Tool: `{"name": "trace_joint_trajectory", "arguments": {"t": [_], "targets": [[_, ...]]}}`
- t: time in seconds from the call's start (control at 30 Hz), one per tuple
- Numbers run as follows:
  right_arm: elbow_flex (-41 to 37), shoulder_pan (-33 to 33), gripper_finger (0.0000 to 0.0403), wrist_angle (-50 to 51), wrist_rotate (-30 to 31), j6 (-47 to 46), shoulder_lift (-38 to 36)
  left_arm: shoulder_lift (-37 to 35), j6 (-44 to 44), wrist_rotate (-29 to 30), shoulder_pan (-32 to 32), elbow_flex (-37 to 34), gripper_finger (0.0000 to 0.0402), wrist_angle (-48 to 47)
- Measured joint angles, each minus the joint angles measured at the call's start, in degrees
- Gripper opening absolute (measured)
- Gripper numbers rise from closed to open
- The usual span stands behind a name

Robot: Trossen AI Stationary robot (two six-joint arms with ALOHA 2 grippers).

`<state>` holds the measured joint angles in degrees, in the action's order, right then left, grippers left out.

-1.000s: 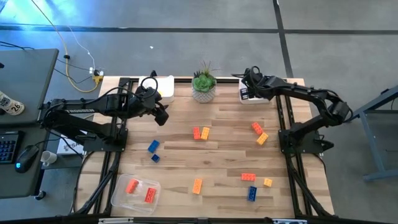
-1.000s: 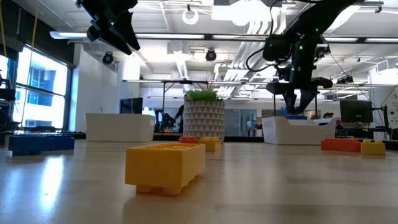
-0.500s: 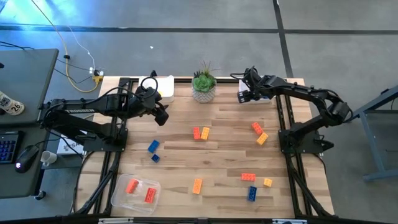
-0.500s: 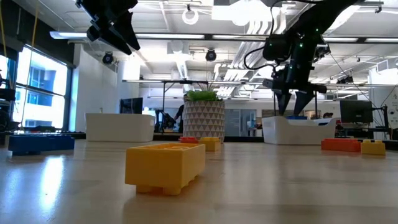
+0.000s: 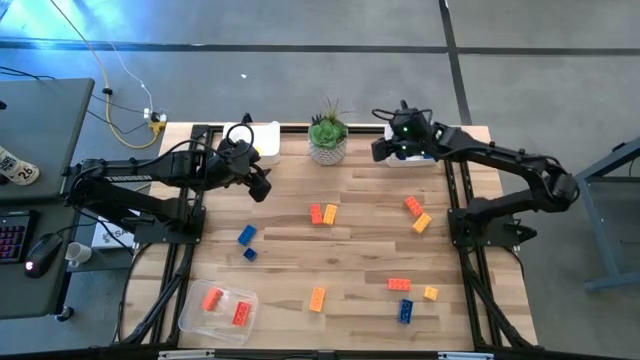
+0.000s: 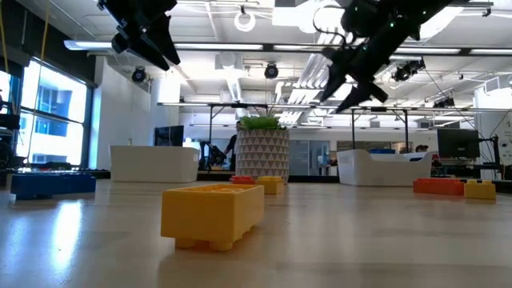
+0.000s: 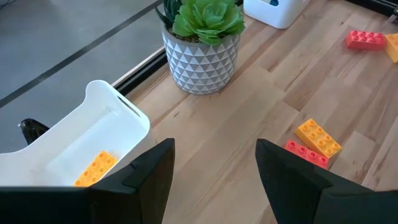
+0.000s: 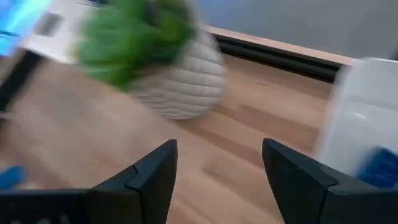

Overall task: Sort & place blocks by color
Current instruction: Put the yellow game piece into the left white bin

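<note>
Red-orange, yellow-orange and blue blocks lie scattered on the wooden table: a red and yellow pair (image 5: 322, 214), another pair (image 5: 416, 214), two blue ones (image 5: 246, 236) and several near the near edge (image 5: 405, 296). My left gripper (image 5: 262, 188) hangs open in the air beside the far-left white tray (image 7: 106, 134), which holds a yellow block (image 7: 96, 168). My right gripper (image 5: 383, 150) is open and raised between the potted plant (image 5: 327, 138) and the far-right white tray (image 5: 412, 157), which holds a blue block (image 8: 376, 165).
A clear tray (image 5: 190, 318) at the near-left corner holds two red blocks (image 5: 225, 305). The potted plant stands at the middle of the far edge. Bare wood lies between the plant and the scattered blocks. Black frame rails run along both table sides.
My right gripper has risen from just above the far-right white tray and swung toward the table's left, toward the plant, tipping from pointing down to a slant. The left arm and the blocks have kept still.
</note>
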<state>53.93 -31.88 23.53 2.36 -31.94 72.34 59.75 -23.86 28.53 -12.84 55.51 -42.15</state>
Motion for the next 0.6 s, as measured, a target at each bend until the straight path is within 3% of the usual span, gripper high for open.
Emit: {"name": "trace_joint_trajectory", "arguments": {"t": [0.23, 0.6], "targets": [[0.0, 7.7, 0.0222, -8.9, -3.1, 4.1, -0.4, 0.0, 1.4, 0.0, 0.0, 0.0, 0.0211, 0.0], [0.0, 14.8, 0.0222, -17.1, -1.2, 5.4, -0.3, 0.0, 5.9, 0.0, 0.0, 0.0, 0.0211, 0.0]]}}
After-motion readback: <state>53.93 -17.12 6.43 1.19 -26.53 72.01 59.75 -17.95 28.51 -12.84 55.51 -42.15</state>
